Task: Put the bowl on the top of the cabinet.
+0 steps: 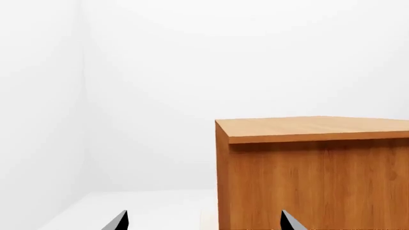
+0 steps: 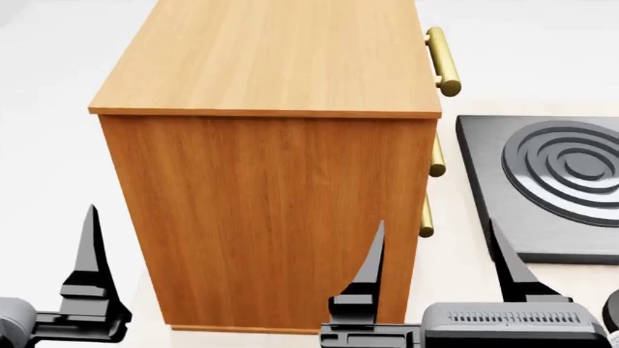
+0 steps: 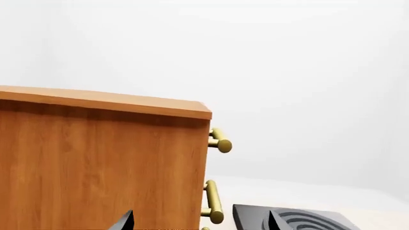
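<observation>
The cabinet [image 2: 271,145] is tall, of orange-brown wood with a lighter flat top, and stands right in front of me. Nothing stands on its top. It also shows in the left wrist view [image 1: 313,182] and in the right wrist view [image 3: 96,163]. The bowl is out of view in every frame. My right gripper [image 2: 437,250] is open and empty, low by the cabinet's near right corner; its tips stand wide apart in the right wrist view [image 3: 201,223]. My left gripper [image 1: 204,223] is open and empty; only one of its fingers [image 2: 92,246] shows in the head view, left of the cabinet.
Brass bar handles [image 2: 443,61] stick out from the cabinet's right face. A black slab with raised concentric rings [image 2: 551,181] lies to the right on the pale surface, also in the right wrist view [image 3: 300,220]. White walls stand behind.
</observation>
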`<state>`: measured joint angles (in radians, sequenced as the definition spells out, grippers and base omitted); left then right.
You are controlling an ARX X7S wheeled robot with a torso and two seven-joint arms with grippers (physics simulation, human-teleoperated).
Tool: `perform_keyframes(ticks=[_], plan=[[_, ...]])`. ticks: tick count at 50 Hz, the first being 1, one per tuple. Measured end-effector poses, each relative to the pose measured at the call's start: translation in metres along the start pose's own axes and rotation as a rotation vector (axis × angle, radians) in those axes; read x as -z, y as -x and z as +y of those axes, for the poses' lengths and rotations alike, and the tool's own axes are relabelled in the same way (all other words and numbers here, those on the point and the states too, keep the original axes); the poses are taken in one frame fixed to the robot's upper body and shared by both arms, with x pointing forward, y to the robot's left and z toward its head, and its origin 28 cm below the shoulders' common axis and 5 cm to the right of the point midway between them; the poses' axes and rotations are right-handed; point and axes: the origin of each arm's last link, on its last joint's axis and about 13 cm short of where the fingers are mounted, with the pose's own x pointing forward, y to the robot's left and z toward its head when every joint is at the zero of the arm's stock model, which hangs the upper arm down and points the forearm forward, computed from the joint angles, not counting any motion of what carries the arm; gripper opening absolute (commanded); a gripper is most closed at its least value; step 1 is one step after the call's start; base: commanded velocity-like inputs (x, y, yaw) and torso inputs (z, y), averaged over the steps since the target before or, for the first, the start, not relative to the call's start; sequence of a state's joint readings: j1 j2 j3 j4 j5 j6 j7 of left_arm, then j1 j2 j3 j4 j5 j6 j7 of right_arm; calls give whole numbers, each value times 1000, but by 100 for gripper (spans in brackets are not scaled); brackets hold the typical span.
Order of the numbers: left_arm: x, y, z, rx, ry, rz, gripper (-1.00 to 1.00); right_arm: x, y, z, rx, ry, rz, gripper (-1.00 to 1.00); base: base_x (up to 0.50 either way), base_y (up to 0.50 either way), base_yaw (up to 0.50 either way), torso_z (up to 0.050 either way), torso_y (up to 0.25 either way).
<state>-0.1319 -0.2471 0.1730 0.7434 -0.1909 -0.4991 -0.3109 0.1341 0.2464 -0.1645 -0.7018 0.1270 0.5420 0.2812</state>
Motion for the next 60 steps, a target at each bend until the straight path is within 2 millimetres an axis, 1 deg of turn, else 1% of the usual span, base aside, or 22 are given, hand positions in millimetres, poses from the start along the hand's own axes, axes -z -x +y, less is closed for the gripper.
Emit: perform_keyframes(ticks=[12, 22, 30, 37, 50, 60], plan=[[3, 0, 1, 0, 0, 6, 100, 1, 6, -5, 79, 96, 42, 100, 0, 0, 0, 0, 0], [6, 0, 1, -1, 2, 15, 100, -17, 15, -18, 87, 213, 95, 100, 0, 0, 0, 0, 0], [7, -1, 1, -1, 2, 19, 100, -28, 19, -31, 84, 253, 191, 100, 0, 0, 0, 0, 0], [9, -1, 1, -2, -4, 25, 100, -35, 29, -41, 68, 306, 285, 100, 0, 0, 0, 0, 0], [11, -3, -1, -1, -9, 31, 100, -38, 51, -63, 84, 417, 427, 100, 0, 0, 0, 0, 0], [11, -2, -2, 2, -12, 31, 100, -33, 66, -74, 102, 465, 497, 100, 0, 0, 0, 0, 0]])
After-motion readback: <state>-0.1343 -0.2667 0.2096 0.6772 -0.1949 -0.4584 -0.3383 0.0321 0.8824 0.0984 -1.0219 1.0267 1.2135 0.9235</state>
